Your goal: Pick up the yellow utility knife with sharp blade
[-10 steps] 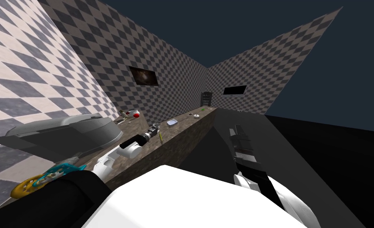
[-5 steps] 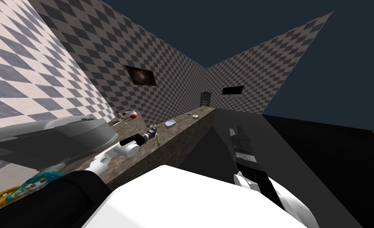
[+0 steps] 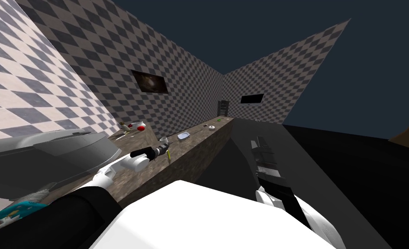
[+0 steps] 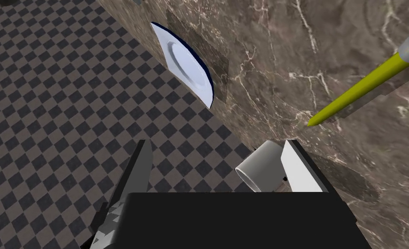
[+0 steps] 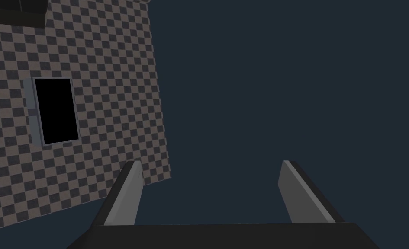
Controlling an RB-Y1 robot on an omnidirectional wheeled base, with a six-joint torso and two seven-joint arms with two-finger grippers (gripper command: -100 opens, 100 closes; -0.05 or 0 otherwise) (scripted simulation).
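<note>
— Two grippers to account for. First, the left gripper (image 4: 216,145)?

— Hovering over the brown marbled counter (image 3: 199,145). Fingers (image 4: 143,166) spread apart, gripping nothing.

— And the yellow utility knife (image 4: 355,90)?

— Lying flat on the counter, close to its front edge. Slender, tapering to a point, with a grey cap at the other end. Outside the spread fingers, off to one side of them, pointed end nearest. Not touched.

— Anything between those fingers?

— Seen past them, a grey cup (image 4: 259,170) on the counter, just beside the inner face of the finger on the knife's side. Cannot tell whether touching.

— Elsewhere on the counter?

— Farther along, a white plate (image 4: 186,65) with a dark blue rim, closer to the counter's wall side than the knife. Back against the wall side, something small and red (image 3: 141,128), too small to name. Toward the counter's near end, a bulky grey rounded shape (image 3: 69,149).

— Right gripper (image 5: 207,164)?

— Away from the counter, out beyond its front edge. Fingers parted, nothing between them.
</note>
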